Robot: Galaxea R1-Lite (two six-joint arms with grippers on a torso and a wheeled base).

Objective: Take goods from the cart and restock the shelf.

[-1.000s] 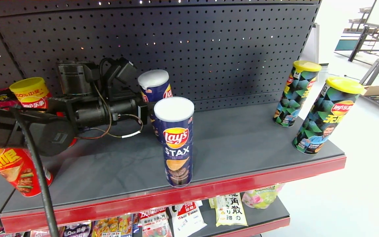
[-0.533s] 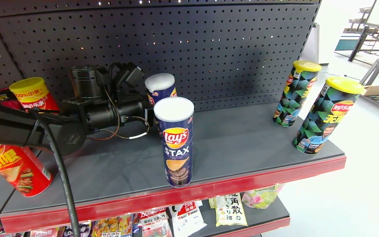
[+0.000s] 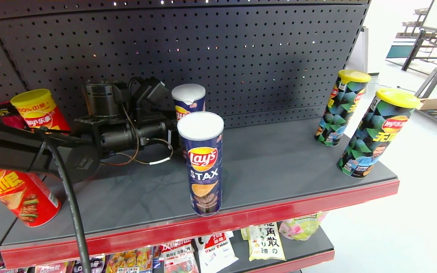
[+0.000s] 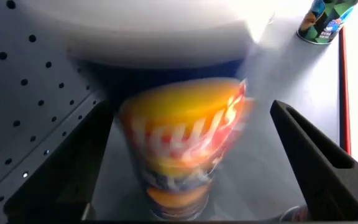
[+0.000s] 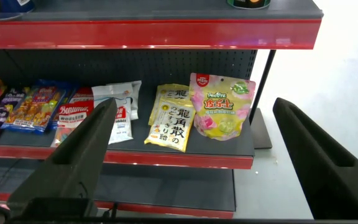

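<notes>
One blue can (image 3: 189,99) stands at the far back of the shelf (image 3: 279,167) between the spread, released fingers of the left tool (image 4: 189,107), which I reckon should back straight out leftward without clipping it or the near can (image 3: 202,163).

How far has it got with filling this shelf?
Done: a tall blue crisp can with a white lid stands at the front of the grey shelf. Just released: a second blue can is upright behind it, between the open fingers of the left gripper. Left: pull that arm clear; the right gripper is open and empty. How much stock remains I cannot tell.
</notes>
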